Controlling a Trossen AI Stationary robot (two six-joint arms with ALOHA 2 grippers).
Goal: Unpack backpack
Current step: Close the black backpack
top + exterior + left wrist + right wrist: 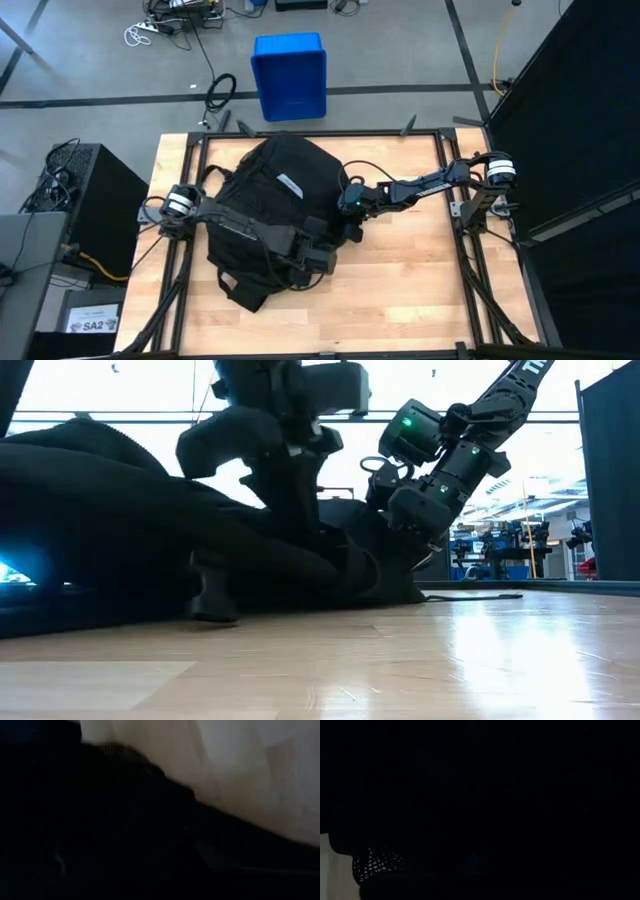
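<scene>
Backpack lay flat mid-bench, still packed as far as visible. Left claw closed at its near edge, right claw closed against its right side; whether either pinched fabric or a zipper unclear. Step looked like opening; next needs a firm zipper pull.

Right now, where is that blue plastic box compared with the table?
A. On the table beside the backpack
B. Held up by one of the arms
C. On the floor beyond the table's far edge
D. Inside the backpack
C: the high view shows the blue bin standing on the grey floor past the wooden table, while the backpack lies on the tabletop.
</scene>
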